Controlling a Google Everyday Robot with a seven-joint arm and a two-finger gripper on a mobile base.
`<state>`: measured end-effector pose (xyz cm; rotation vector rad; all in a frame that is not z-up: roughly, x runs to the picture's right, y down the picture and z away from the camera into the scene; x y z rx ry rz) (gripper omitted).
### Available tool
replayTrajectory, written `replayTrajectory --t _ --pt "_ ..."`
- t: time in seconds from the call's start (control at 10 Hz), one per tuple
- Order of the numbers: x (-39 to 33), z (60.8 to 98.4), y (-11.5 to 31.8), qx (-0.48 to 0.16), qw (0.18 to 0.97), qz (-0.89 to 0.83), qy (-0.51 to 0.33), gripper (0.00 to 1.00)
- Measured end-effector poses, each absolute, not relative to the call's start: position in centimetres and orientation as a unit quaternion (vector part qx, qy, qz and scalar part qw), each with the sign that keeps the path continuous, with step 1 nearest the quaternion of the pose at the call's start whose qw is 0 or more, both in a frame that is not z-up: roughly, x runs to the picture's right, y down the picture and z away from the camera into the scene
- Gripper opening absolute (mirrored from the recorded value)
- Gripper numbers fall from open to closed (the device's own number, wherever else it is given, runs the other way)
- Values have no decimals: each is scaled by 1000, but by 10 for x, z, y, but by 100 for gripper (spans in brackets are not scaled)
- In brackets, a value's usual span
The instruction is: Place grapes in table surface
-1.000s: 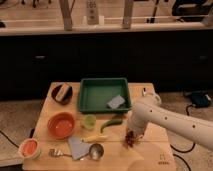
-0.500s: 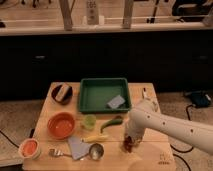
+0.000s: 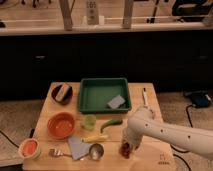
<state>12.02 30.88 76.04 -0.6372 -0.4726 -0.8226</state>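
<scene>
1. While the earlier views had the white arm (image 3: 165, 131) reaching in from the right with its end a little higher and nearer the green tray (image 3: 104, 94), it has since bent down further, so the gripper (image 3: 128, 146) now sits lower, close to the counter's (image 3: 150, 159) front edge, below and right of the tray.
2. Nothing else on the counter has shifted in that time.
3. Grapes (image 3: 127, 149), a dark reddish lump, lie right at the gripper's tip, down against the wood or very near it, well in front of the tray's right corner.
4. Whether the fingers are spread or pinched on the bunch I cannot tell; the wrist covers them from where I stand.
5. Just in front of the tray stand a small green cup (image 3: 89, 121) and a green pepper (image 3: 110, 124), the pepper lying between the tray and the gripper, close to the arm's elbow.
6. A yellow banana piece (image 3: 94, 137) lies in front of the cup, with a grey cloth (image 3: 78, 147) and a small metal cup (image 3: 96, 150) nearer the front edge, left of the grapes.
7. An orange bowl (image 3: 62, 125) sits in front of the tray's left corner, a dark bowl (image 3: 62, 93) beside the tray's left wall, and a small orange-filled dish (image 3: 29, 148) at the front left corner.
8. A grey sponge (image 3: 116, 102) lies inside the tray.
</scene>
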Motion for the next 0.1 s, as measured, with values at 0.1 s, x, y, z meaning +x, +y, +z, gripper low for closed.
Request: replayTrajectory --t 0.1 --pt "120 760 310 -302 841 -390 -224 38"
